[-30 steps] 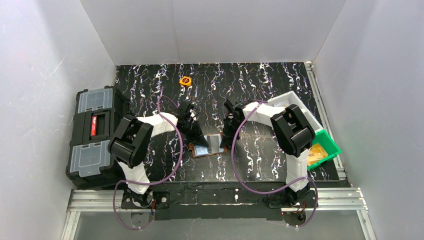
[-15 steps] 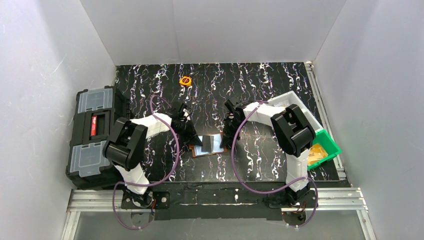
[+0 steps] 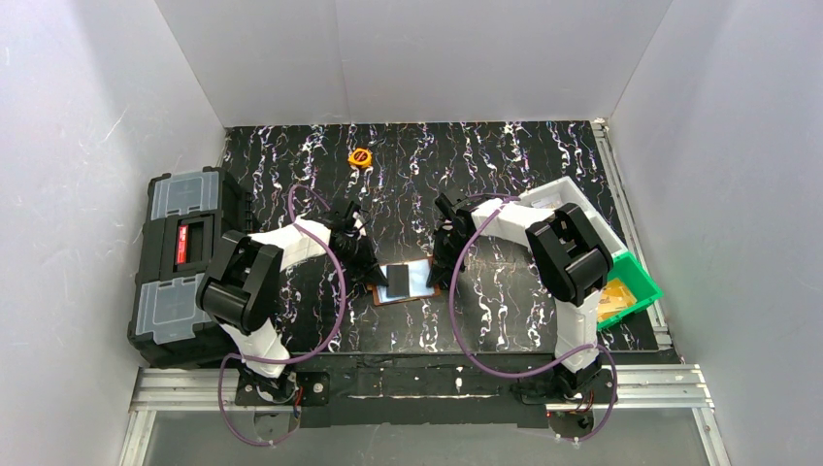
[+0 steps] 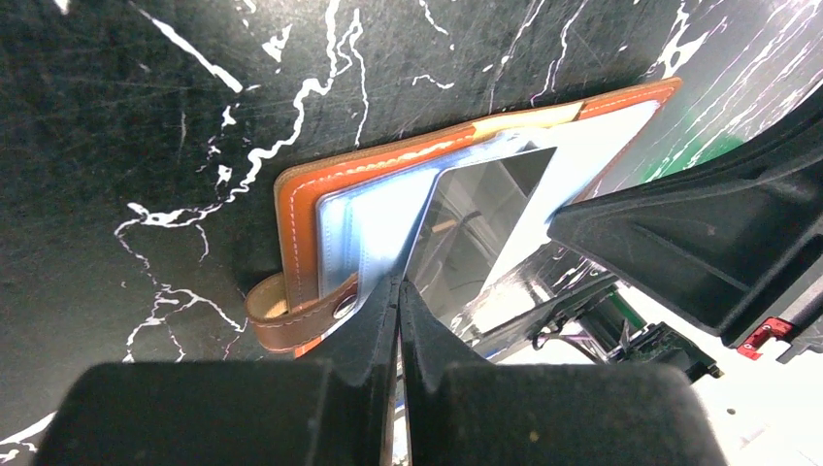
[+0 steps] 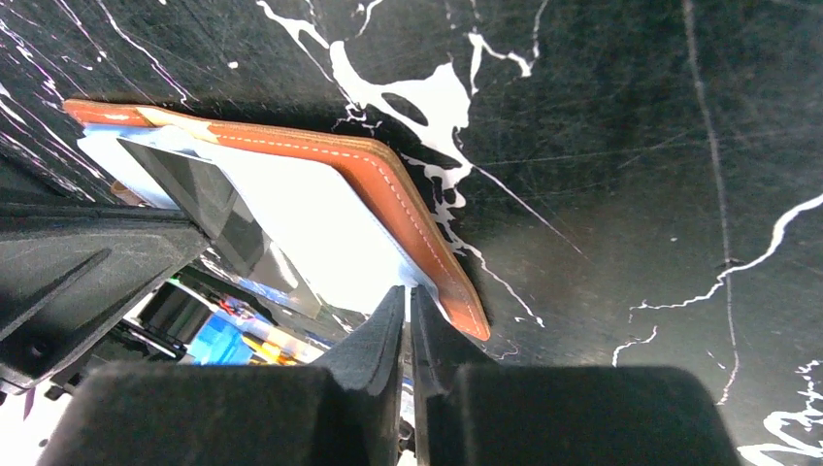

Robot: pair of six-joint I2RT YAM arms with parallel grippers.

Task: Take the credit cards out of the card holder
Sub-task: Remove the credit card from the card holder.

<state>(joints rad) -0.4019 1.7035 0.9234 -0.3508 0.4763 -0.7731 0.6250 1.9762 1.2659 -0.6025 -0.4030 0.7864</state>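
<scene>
L gripper [image 4: 399, 291] pinched shut on card [image 4: 476, 228] corner. Vs 1 s ago it's drawn back left, so card now angled partway out of wallet [image 4: 296, 209], which lies open mid-scene. R gripper [image 5: 408, 296] nearly closed at wallet's right edge, grip unclear. Prob card coming free.

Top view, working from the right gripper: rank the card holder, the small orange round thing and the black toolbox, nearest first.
From the right gripper:
1. card holder, right at the fingertips, just to its left.
2. orange round object, farther back, left of centre.
3. black toolbox, far left, beyond the left arm.
</scene>
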